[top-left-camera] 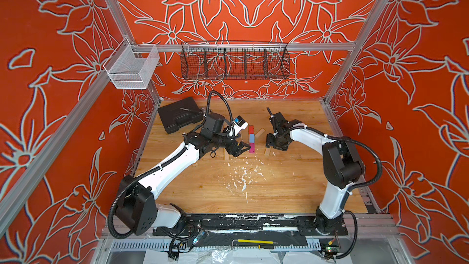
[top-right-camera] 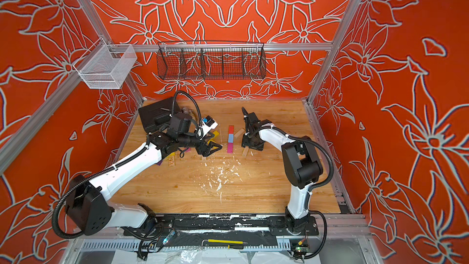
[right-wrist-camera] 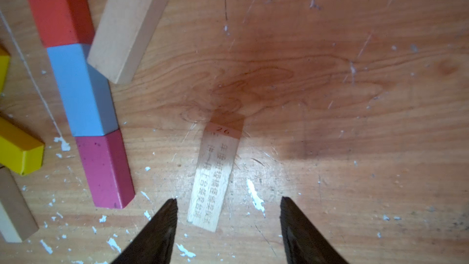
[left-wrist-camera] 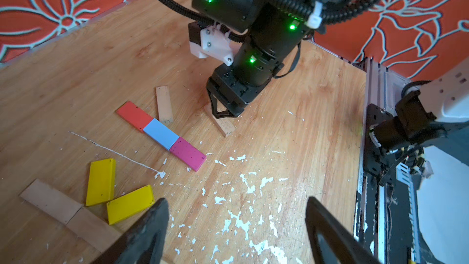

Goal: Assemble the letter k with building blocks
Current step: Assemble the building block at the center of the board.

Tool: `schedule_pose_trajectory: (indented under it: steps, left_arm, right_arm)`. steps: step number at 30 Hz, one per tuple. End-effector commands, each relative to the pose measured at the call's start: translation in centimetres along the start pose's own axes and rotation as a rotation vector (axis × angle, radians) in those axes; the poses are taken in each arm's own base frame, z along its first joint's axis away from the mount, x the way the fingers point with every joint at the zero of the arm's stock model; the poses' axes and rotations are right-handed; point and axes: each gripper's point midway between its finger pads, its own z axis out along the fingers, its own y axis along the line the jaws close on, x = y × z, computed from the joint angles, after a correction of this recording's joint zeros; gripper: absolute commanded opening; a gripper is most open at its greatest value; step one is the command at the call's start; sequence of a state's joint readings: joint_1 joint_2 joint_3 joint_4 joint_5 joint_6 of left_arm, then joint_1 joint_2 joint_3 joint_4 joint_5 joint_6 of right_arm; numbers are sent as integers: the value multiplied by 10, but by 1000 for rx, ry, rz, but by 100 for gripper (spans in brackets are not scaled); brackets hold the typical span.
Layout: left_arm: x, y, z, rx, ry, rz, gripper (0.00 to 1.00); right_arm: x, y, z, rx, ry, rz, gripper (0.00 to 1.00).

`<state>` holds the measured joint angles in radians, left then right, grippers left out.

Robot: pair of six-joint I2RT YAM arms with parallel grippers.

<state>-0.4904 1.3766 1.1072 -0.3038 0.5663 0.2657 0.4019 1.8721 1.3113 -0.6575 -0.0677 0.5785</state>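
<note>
Three building blocks lie end to end in a straight column: red (left-wrist-camera: 134,115), blue (left-wrist-camera: 161,133) and magenta (left-wrist-camera: 187,157); both top views show the column (top-left-camera: 251,139). A plain pale block (right-wrist-camera: 134,21) slants off the blue one's side. Another pale block with printed characters (right-wrist-camera: 217,171) lies flat, apart from the column. My right gripper (right-wrist-camera: 228,201) stands open over its near end, one fingertip on each side, not touching. My left gripper (left-wrist-camera: 237,214) is open with only bare table between its fingers, just left of the magenta block (top-left-camera: 251,148). Two yellow blocks (left-wrist-camera: 101,181) (left-wrist-camera: 130,203) lie beside it.
Long pale bars (left-wrist-camera: 50,200) lie by the yellow blocks. A pale printed bar (top-right-camera: 172,161) and a purple block (top-right-camera: 158,163) show under the left arm. A black case (top-left-camera: 180,118) sits back left. White paint flecks (top-left-camera: 243,173) mark the table. Wire baskets (top-left-camera: 234,63) hang on the back wall.
</note>
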Motion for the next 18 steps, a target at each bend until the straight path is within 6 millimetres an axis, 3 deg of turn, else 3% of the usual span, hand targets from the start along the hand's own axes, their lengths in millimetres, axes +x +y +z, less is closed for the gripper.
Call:
schedule_pose_trajectory:
  steps: [1,6,10,18]
  left_arm:
    - [-4,-6,-4,32,-23,100,83]
    - [-2,13,-4,-35,5,56,83]
    - [-1,18,-4,-40,11,42,83]
    - [9,24,-3,-64,46,70,83]
  right_arm:
    - [4,-2,6,47,29,-27,60]
    - [9,3,19,47,61,-46,53]
    - [10,3,24,49,71,-49,50]
    - [4,9,20,42,50,-39,43]
